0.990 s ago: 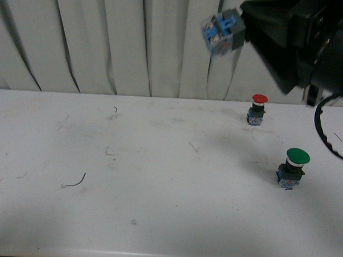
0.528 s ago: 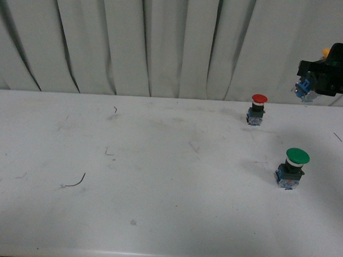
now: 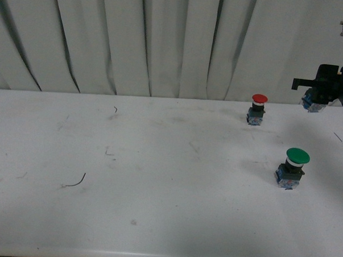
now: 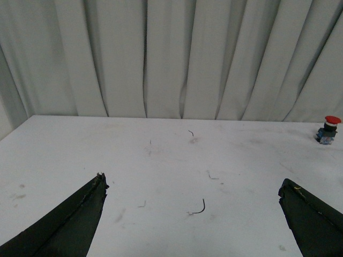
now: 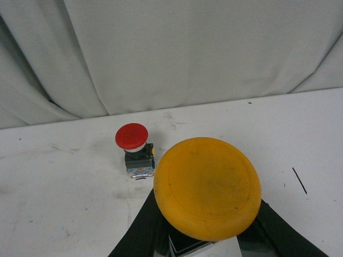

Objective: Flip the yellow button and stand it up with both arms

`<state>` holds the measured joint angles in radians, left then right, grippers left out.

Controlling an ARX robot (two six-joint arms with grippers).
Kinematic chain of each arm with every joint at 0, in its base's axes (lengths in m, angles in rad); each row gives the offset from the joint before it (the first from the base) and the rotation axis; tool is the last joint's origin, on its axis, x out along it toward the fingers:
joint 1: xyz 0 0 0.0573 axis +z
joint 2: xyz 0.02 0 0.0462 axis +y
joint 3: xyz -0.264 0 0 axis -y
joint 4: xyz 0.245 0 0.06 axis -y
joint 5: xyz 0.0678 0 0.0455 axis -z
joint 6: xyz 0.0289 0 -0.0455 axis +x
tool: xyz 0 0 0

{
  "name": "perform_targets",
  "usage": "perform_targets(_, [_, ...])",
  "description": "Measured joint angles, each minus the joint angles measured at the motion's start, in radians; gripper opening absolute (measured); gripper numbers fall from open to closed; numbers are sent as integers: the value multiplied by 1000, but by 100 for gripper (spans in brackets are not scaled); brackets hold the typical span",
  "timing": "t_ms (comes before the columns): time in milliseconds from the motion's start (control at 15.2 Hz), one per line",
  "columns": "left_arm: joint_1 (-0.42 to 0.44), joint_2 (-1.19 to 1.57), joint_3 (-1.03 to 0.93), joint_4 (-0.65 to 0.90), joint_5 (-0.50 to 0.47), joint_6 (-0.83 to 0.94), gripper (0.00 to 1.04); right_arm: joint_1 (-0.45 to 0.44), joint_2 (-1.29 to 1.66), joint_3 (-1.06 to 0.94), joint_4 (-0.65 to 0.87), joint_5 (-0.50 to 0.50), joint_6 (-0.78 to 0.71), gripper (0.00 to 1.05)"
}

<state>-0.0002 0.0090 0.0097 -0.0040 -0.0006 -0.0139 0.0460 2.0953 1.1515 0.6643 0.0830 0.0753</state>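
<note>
The yellow button is held in my right gripper [image 3: 319, 94], which is shut on it. In the right wrist view its round yellow cap [image 5: 207, 187] faces the camera, with dark fingers [image 5: 136, 233] on both sides of its body. In the front view only its blue-clear base [image 3: 312, 104] shows, in the air at the far right above the table's back edge. My left gripper [image 4: 193, 188] is open and empty, well above the height of the table. It does not show in the front view.
A red-capped button [image 3: 258, 109] stands upright at the back right; it also shows in both wrist views [image 4: 328, 128] [image 5: 134, 149]. A green-capped button [image 3: 293, 166] stands upright nearer on the right. A small curved wire [image 3: 75, 181] lies on the white table [image 3: 156, 207]. Curtains hang behind.
My right gripper has carried the yellow button from close to the camera at top middle out to the far right, farther away and lower. The red and green buttons have not moved.
</note>
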Motion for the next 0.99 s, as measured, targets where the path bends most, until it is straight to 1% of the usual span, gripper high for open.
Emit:
perform_targets(264, [0, 0, 0, 0, 0, 0, 98, 28, 143, 195, -153, 95, 56, 29])
perform_targets(396, [0, 0, 0, 0, 0, 0, 98, 53, 177, 252, -204, 127, 67, 29])
perform_targets(660, [0, 0, 0, 0, 0, 0, 98, 102, 242, 303, -246, 134, 89, 29])
perform_targets(990, [0, 0, 0, 0, 0, 0, 98, 103, 306, 324, -274, 138, 97, 29])
